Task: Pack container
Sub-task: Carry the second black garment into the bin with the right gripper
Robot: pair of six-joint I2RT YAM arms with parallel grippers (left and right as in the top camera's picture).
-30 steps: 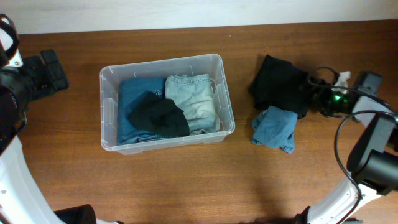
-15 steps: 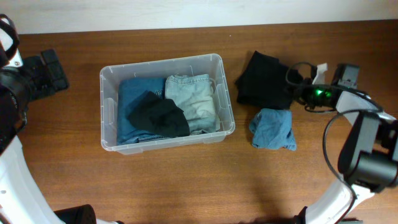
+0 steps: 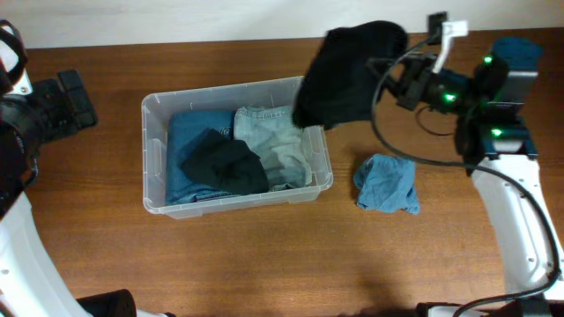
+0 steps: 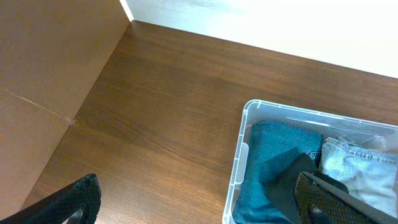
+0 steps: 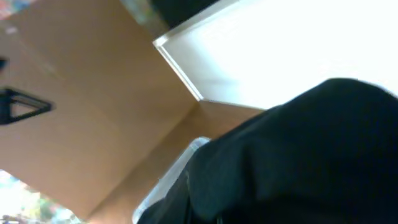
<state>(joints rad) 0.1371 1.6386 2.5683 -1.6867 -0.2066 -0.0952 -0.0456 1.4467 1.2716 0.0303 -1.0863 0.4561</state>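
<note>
Left gripper [image 3: 77, 101]: at far left of table [image 3: 264, 255], jaws wide apart, holding nothing.
Container [image 3: 231, 89]: left of centre; inside lie blue fold [image 3: 183, 141], black piece [image 3: 225, 167], pale denim [image 3: 273, 141].
Black garment [image 3: 348, 75]: lifted, hanging over container's far right corner, right gripper [image 3: 388, 77] clamped on it.
Blue cloth [image 3: 388, 183]: on table, right of container, not yet packed.
Advice: carry garment further left until it hangs fully inside rim, lower onto pale denim, only then release; trailing edge may catch on wall.
</note>
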